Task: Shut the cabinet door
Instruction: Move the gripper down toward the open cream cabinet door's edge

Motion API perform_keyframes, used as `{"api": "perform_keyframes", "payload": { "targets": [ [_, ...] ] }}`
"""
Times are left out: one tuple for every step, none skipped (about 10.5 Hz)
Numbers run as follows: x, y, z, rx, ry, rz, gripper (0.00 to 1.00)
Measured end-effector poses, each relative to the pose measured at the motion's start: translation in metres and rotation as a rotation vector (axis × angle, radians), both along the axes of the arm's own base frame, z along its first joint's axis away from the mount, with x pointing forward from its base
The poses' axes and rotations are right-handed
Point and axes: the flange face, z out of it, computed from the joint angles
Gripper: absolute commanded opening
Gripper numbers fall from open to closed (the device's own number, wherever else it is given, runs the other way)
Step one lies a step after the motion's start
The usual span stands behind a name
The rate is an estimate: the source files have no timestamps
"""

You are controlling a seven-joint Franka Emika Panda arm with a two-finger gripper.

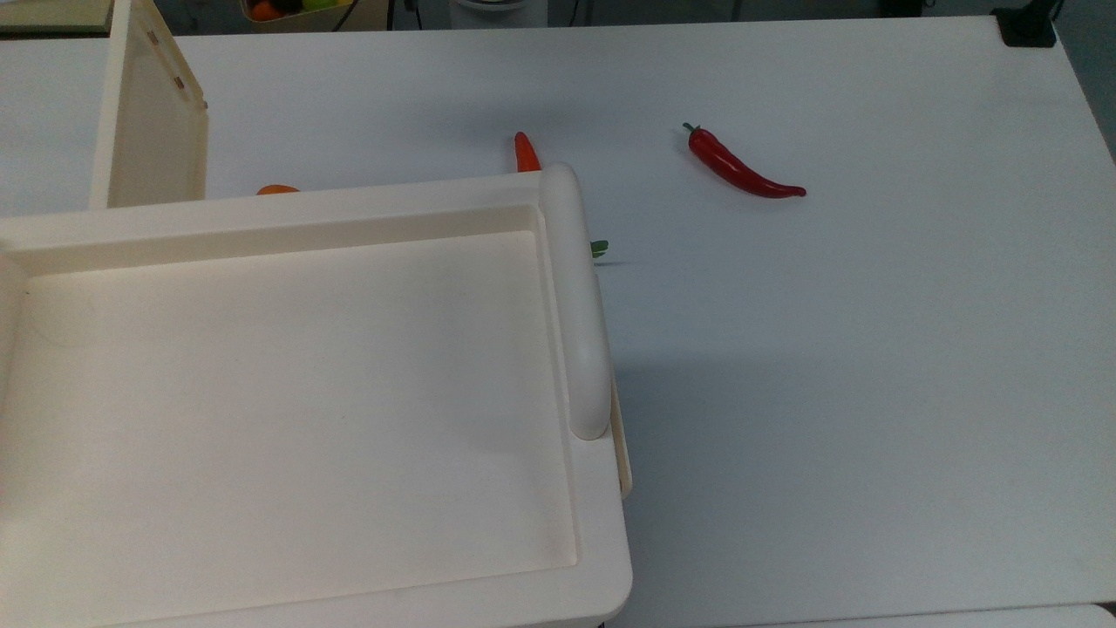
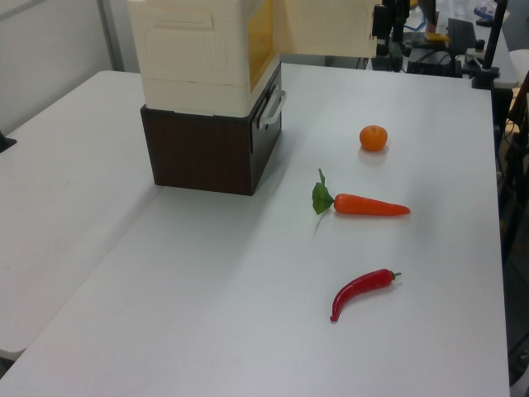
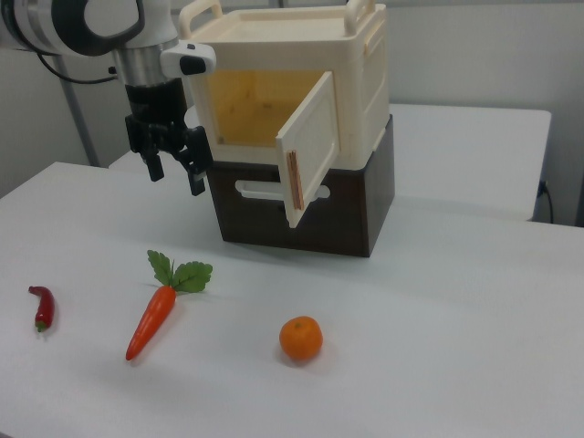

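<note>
white table point(image 3: 456, 301) is seen with the cabinet door point(image 3: 308, 151) swung open. the gripper point(image 3: 173, 169), fingers spread and empty, is poised beside the cabinet point(image 3: 360, 73); an approach is judged underway, a push on the door's outer face being needed next.

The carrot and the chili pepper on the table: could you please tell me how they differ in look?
The carrot is orange and nearly straight, while the chili pepper is dark red and curved. The carrot ends in a broad tuft of green leaves; the chili pepper has just a small green stem. The carrot looks thicker than the chili pepper. Both are long, tapered and lie flat on the white table.
</note>
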Motion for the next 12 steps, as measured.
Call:
{"api": "perform_keyframes", "payload": {
  "targets": [
    [-0.0001,0.0,0.0002,0.0,0.0,0.0,1.0],
    [-0.0001,-0.0002,0.0002,0.0,0.0,0.0,1.0],
    [-0.0001,-0.0008,0.0002,0.0,0.0,-0.001,1.0],
    [-0.0002,-0.0013,0.0003,0.0,-0.001,-0.002,1.0],
    [-0.0002,-0.0016,0.0003,0.0,-0.001,-0.003,1.0],
    [-0.0002,-0.0016,0.0003,0.0,-0.001,-0.003,1.0],
    [-0.0002,-0.0016,0.0003,0.0,-0.001,-0.003,1.0],
    [-0.0002,-0.0015,0.0003,0.001,-0.001,-0.003,1.0],
    [-0.0001,-0.0005,0.0004,0.011,-0.002,-0.003,0.97],
    [-0.0001,0.0004,0.0005,0.019,-0.002,-0.003,0.74],
    [-0.0001,0.0008,0.0005,0.022,-0.002,-0.002,0.48],
    [0.0,0.0009,0.0005,0.024,-0.003,0.001,0.18]
  ]
}}
